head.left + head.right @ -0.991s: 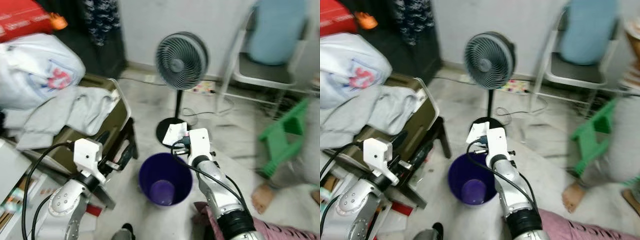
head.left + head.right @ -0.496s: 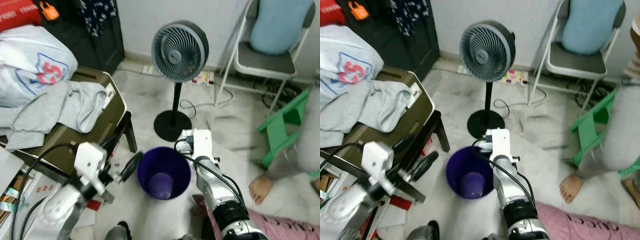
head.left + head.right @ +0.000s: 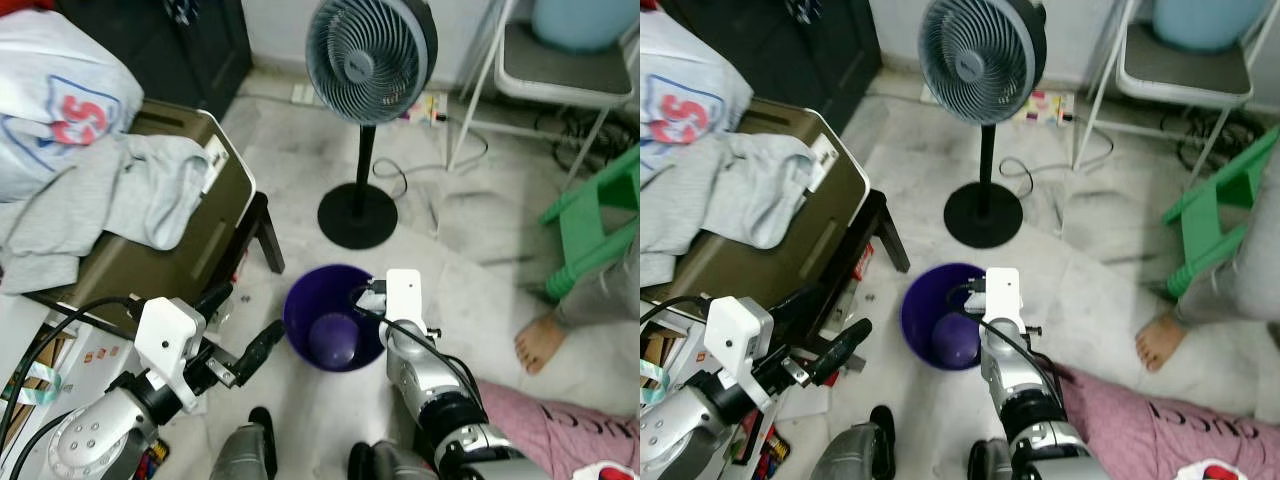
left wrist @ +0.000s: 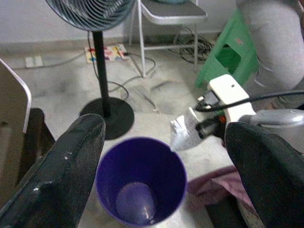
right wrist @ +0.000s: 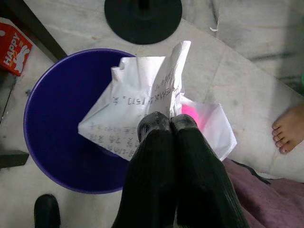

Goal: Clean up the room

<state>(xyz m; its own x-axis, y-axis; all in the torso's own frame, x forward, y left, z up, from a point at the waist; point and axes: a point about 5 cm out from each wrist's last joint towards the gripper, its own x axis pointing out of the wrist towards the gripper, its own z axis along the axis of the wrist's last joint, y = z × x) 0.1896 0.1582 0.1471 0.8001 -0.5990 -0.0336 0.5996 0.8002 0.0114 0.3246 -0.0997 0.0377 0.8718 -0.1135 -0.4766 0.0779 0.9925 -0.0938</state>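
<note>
The right hand point(image 5: 166, 124) is clenched on a crumpled paper point(image 5: 137, 109) with handwriting on it, together with something pink point(image 5: 191, 114) tucked behind it, and holds both over the right rim of the purple bin point(image 3: 300, 300) that stands on the floor in front of the fan point(image 3: 368, 60). So one piece of litter appears to be in hand and brought to the bin, but not yet dropped; letting go is the step left for this item. The left hand point(image 4: 166, 156) hangs spread wide with nothing in it, beside the bin on the side of the low counter point(image 3: 190, 250). Plenty seems left to tidy: grey clothes point(image 3: 110, 200) and a white bag point(image 3: 60, 100) lie heaped on the counter, a red box point(image 5: 13, 45) sits on the floor under its edge, and a pink cloth point(image 3: 540, 430) lies on the floor by the robot's right side. A person's foot point(image 3: 538, 345) stands near the green stool point(image 3: 590, 230). Whether the pale shape in the bottom of the bin is litter or just the bin's base is hard to tell, and the pink thing is mostly hidden by the paper, so I cannot say what it is.
</note>
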